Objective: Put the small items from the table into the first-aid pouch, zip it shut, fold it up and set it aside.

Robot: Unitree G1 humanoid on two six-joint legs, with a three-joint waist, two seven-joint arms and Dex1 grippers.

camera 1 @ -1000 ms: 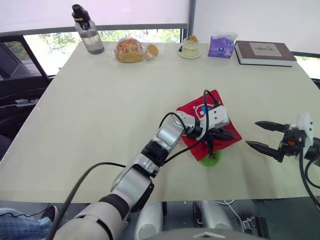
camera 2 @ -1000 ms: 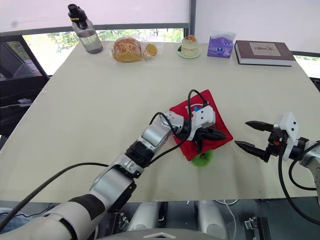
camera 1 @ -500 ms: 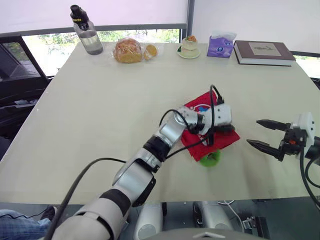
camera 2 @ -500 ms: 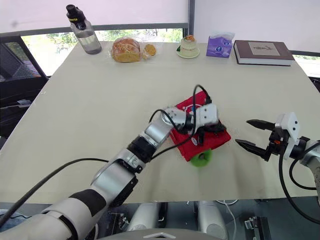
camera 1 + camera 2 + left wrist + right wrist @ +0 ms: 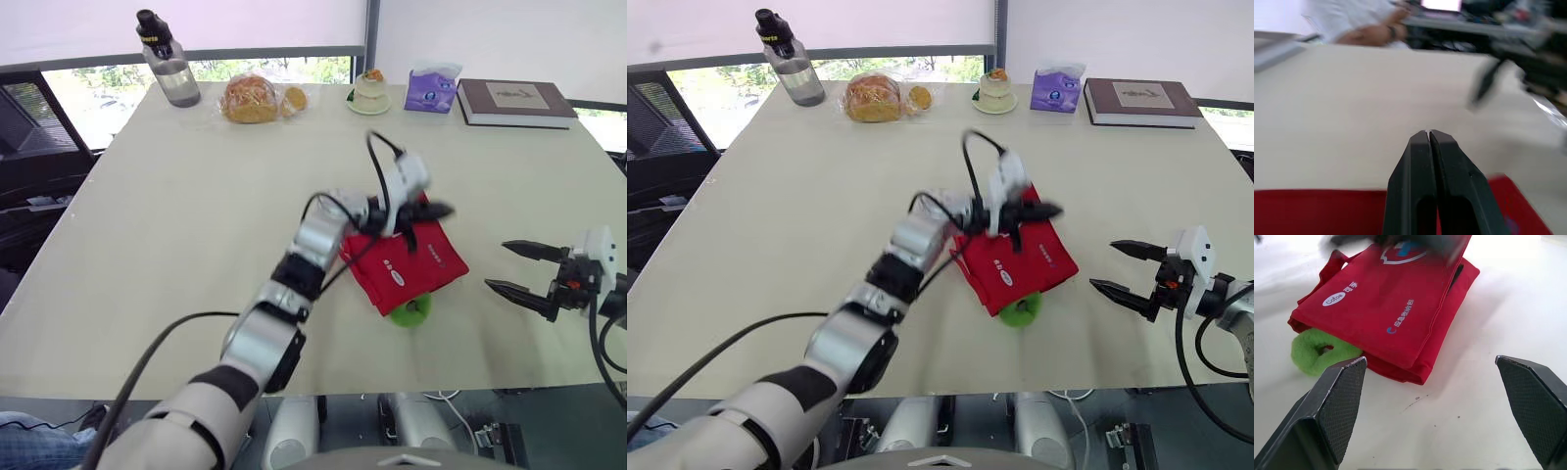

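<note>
The red first-aid pouch (image 5: 407,262) lies folded on the table, label side up. A green ring-shaped item (image 5: 411,309) pokes out from under its near edge. My left gripper (image 5: 436,209) hovers above the pouch's far edge; in the left wrist view its fingers (image 5: 1428,133) are pressed together with nothing between them, and the pouch (image 5: 1317,215) lies below. My right gripper (image 5: 497,265) stands open, low over the table to the right of the pouch. Past it, the right wrist view shows the pouch (image 5: 1396,308) and the green item (image 5: 1315,352).
Along the far edge stand a water bottle (image 5: 168,69), bagged bread (image 5: 253,98), a small dessert on a plate (image 5: 371,90), a purple tissue pack (image 5: 434,88) and a book (image 5: 516,102). A person (image 5: 1371,24) sits beyond the table in the left wrist view.
My left gripper has lifted off the pouch and swung up toward the far side. The pouch now lies free, label up. My right gripper has barely moved.
</note>
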